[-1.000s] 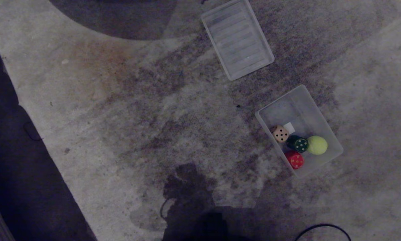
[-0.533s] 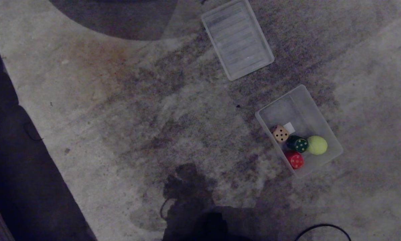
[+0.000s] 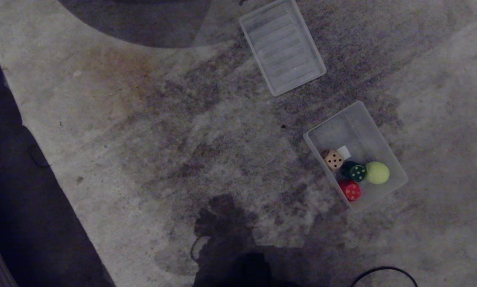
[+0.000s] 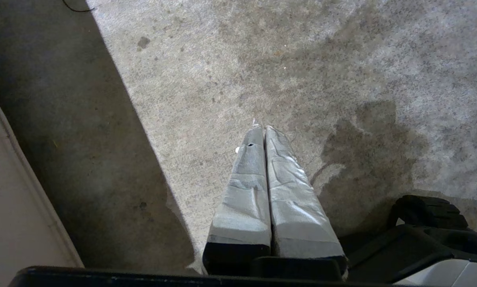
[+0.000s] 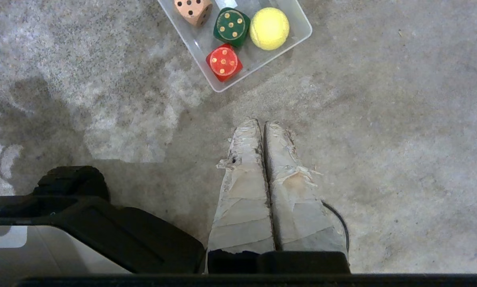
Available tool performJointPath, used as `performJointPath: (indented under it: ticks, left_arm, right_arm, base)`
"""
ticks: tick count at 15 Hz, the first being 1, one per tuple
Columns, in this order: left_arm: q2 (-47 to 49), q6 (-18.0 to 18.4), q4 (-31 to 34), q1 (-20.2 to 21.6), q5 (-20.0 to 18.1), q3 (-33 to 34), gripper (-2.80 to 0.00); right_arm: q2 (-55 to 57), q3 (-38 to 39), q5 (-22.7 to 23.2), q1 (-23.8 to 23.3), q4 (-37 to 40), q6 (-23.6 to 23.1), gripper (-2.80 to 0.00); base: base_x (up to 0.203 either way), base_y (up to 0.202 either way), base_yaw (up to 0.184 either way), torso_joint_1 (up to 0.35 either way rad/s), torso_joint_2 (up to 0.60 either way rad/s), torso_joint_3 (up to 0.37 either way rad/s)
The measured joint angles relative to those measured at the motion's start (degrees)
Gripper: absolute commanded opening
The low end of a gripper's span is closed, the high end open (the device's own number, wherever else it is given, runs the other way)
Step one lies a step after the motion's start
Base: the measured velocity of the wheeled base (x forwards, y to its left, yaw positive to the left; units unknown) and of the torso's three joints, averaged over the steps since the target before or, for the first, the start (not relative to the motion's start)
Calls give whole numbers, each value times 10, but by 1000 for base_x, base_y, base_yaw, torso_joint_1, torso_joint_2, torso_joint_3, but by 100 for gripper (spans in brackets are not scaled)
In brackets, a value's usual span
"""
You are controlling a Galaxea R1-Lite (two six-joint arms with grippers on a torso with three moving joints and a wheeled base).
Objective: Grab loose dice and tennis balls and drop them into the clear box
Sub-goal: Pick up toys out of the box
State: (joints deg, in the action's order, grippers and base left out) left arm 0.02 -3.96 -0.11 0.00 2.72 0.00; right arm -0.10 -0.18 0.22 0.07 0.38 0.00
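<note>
You see the clear box point(image 3: 356, 155) on the stained carpet point(image 3: 162, 139), and four things sit bunched at its near end. The beige die point(image 3: 333, 159) lies against the box's left wall, with a small white tag point(image 3: 344, 151) just beyond it. The dark green die point(image 3: 354, 171) sits between the beige die and the tennis ball point(image 3: 377, 172), touching the ball. The red die point(image 3: 350, 189) rests in the box's nearest corner, just beside the green one. The ribbed lid point(image 3: 283, 47) lies flat on the carpet well beyond the box. Your right gripper point(image 5: 261, 124) hangs over bare carpet near the box's corner, empty, its taped fingers pressed together. Your left gripper point(image 4: 261, 128) is well apart from the box, its fingers likewise pressed together, holding nothing.
</note>
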Motion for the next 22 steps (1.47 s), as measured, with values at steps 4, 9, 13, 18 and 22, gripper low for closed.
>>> performJointPath:
  ticks: [4, 9, 13, 18, 22]
  left_arm:
    - [0, 3, 0, 0, -1, 0, -280]
    - [0, 1, 1, 0, 0, 0, -280]
    - [0, -2, 0, 0, 2, 0, -280]
    - [0, -33, -3, 0, 10, 0, -280]
    - [0, -36, -3, 0, 11, 0, -280]
  right_arm:
    - [-1, 0, 0, 0, 0, 0, -280]
    - [-1, 0, 0, 0, 0, 0, -280]
    - [-1, 0, 0, 0, 0, 0, -280]
    - [-1, 0, 0, 0, 0, 0, -280]
    - [-1, 0, 0, 0, 1, 0, -280]
  base:
    - [0, 0, 0, 0, 0, 0]
    - [0, 0, 0, 0, 0, 0]
    - [0, 0, 0, 2, 3, 151]
    - [0, 0, 0, 2, 1, 199]
    - [0, 0, 0, 2, 3, 202]
